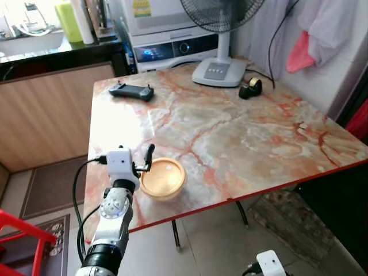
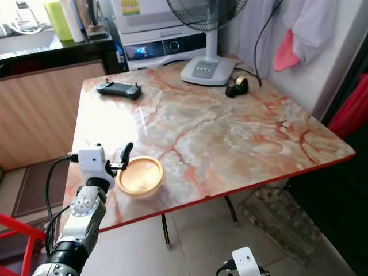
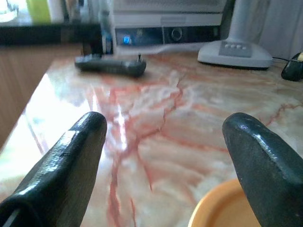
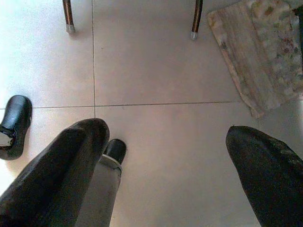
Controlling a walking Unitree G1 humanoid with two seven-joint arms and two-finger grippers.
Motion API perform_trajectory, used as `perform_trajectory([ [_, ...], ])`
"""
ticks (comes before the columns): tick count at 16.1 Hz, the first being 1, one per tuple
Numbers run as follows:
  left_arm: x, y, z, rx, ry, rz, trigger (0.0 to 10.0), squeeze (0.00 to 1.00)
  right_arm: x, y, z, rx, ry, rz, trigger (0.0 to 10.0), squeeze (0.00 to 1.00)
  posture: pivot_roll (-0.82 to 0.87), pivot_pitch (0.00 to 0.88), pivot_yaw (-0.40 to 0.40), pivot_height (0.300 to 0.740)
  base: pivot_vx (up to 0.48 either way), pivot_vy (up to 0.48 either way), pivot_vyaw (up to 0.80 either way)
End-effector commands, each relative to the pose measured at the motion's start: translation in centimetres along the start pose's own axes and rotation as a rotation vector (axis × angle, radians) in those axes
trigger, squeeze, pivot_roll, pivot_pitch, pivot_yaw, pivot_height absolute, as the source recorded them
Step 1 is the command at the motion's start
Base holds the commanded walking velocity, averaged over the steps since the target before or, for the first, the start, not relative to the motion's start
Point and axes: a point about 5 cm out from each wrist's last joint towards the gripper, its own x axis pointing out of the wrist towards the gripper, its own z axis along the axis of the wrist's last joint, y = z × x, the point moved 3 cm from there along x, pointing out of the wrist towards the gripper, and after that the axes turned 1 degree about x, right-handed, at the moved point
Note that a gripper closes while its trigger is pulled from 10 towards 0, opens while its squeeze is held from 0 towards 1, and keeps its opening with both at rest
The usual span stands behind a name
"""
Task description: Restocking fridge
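- The left pincer (image 1: 148, 161) hovers wide open at the tub's (image 1: 163, 178) 9 o'clock rim, holding nothing.
- The tub sits near the surface's (image 1: 241, 132) front edge, ungrasped; restocking looks barely begun.
- The right pincer (image 4: 165, 161) hangs open over the floor (image 4: 156, 61).

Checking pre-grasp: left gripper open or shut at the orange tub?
Open. The left gripper has its fingers spread wide apart over the marble table, with the orange tub rim just below them.
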Motion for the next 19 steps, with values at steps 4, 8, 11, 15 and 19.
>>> perform_trajectory([
  [4, -1.4, 1.5, -2.5, -0.145, 0.1, 0.045, 10.0, 0.0, 0.0, 0.1, 0.2, -0.043, -0.004, 0.004, 10.0, 0.0, 0.01, 0.0, 0.054, 0.74, 0.0, 0.0, 0.0],
  [8, -1.3, 0.9, -2.4, -0.236, 0.099, -0.047, 10.0, 1.0, 0.0, 0.0, 0.3, -0.058, -0.012, 0.005, 10.0, 0.0, 0.01, 0.0, 0.053, 0.74, 0.0, 0.0, 0.0],
  [11, -1.6, 0.6, -2.8, -0.21, 0.12, -0.092, 10.0, 1.0, 0.0, 0.0, 0.3, -0.062, -0.015, 0.005, 10.0, 0.0, 0.01, 0.0, 0.053, 0.74, 0.0, 0.0, 0.0],
  [15, -2.6, 1.1, -3.4, -0.213, 0.134, -0.118, 10.0, 1.0, 0.0, 0.0, 0.5, -0.065, -0.026, 0.002, 10.0, 0.0, 0.01, 0.0, 0.054, 0.74, 0.0, 0.0, 0.0],
  [19, -3.2, 1.1, -4.1, -0.26, 0.168, -0.164, 10.0, 0.07, 0.0, 0.0, 0.5, -0.075, -0.032, -0.003, 10.0, 0.0, 0.01, 0.0, 0.054, 0.74, 0.0, 0.0, 0.0],
])
